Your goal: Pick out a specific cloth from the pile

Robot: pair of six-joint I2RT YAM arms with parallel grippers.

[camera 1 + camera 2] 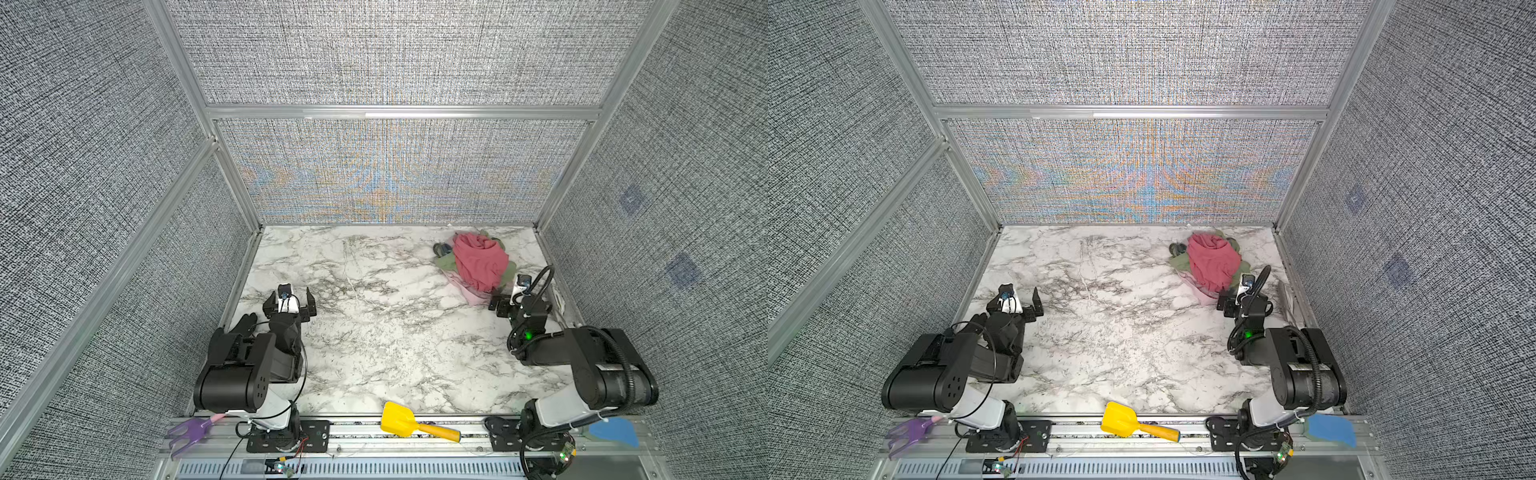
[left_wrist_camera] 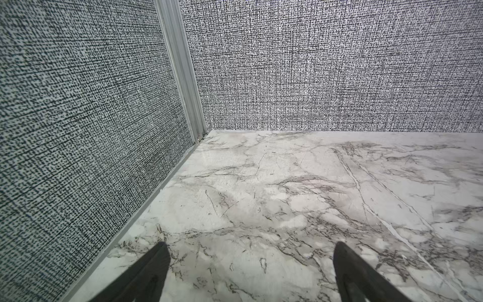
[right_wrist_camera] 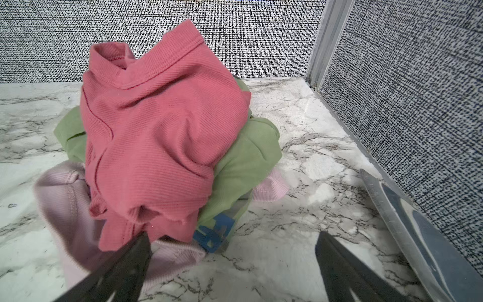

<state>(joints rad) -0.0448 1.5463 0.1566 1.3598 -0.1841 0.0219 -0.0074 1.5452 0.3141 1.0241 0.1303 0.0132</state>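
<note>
The pile point(image 1: 478, 259) point(image 1: 1212, 259) lies at the back right of the marble table point(image 1: 374, 332). A rose-red cloth point(image 3: 156, 125) tops it, over an olive green one point(image 3: 243, 162) and a blue patterned piece point(image 3: 214, 232). The pale pink cloth point(image 3: 65, 209) point(image 1: 471, 296) point(image 1: 1204, 296) sticks out from under the pile's near side. My right gripper point(image 3: 233, 236) point(image 1: 505, 298) stands open just in front of the pile; one finger overlaps the pink cloth's edge, and bare marble lies between the fingers. My left gripper point(image 2: 251, 244) point(image 1: 291, 296) is open and empty over bare marble at the left.
Textured walls close in the table on three sides. A flat grey-blue blade point(image 3: 418, 235) lies along the right wall beside my right gripper. On the front rail rest a yellow scoop point(image 1: 401, 419), a purple tool point(image 1: 189, 432) and a blue piece point(image 1: 615, 432).
</note>
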